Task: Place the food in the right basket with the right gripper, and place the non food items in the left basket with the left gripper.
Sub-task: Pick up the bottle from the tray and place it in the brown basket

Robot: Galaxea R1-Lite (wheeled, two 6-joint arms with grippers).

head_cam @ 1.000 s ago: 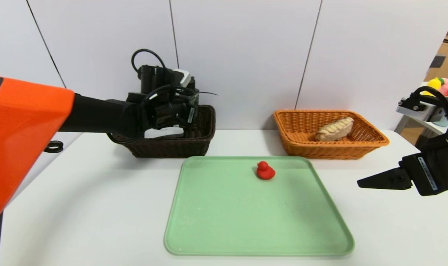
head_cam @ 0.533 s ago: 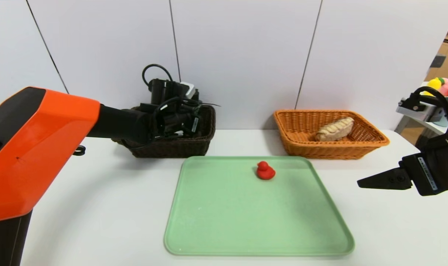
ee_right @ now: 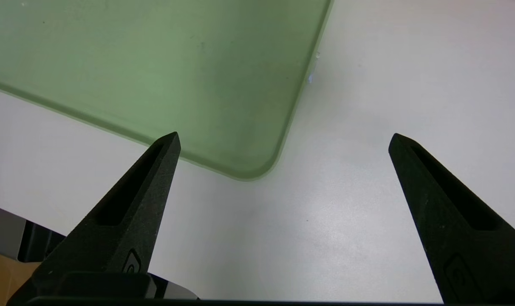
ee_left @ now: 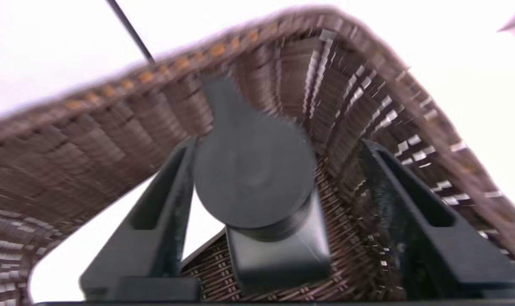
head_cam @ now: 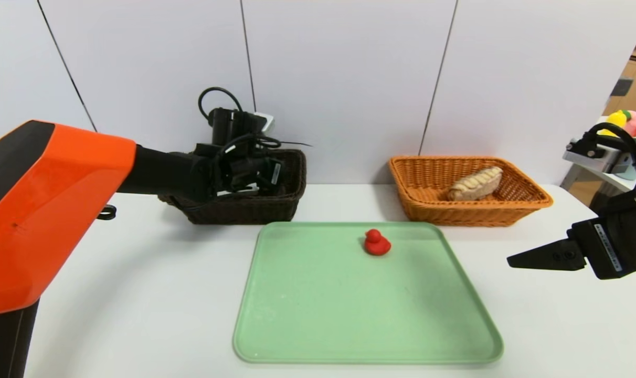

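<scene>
My left gripper (head_cam: 244, 170) reaches into the dark brown left basket (head_cam: 289, 197). Its jaws stand open (ee_left: 278, 143) around a dark grey item with a round cap (ee_left: 253, 178). That item leans on one finger (ee_left: 164, 199) and stands apart from the other. A white flat item (ee_left: 113, 238) lies on the basket floor. A red toy duck (head_cam: 376, 242) sits on the green tray (head_cam: 349, 315). The orange right basket (head_cam: 528, 202) holds a bread roll (head_cam: 474, 184). My right gripper (head_cam: 512, 260) hovers open (ee_right: 283, 136) over the table, right of the tray (ee_right: 155, 63), with nothing in it.
A small black ring (head_cam: 106, 212) is part of my left arm. A side shelf with colourful toys (head_cam: 630, 123) stands beyond the table's right edge. A wall rises close behind both baskets.
My left arm has dipped lower into the dark basket and its jaws have opened, letting go of the dark grey item. The right arm, duck and bread have not moved.
</scene>
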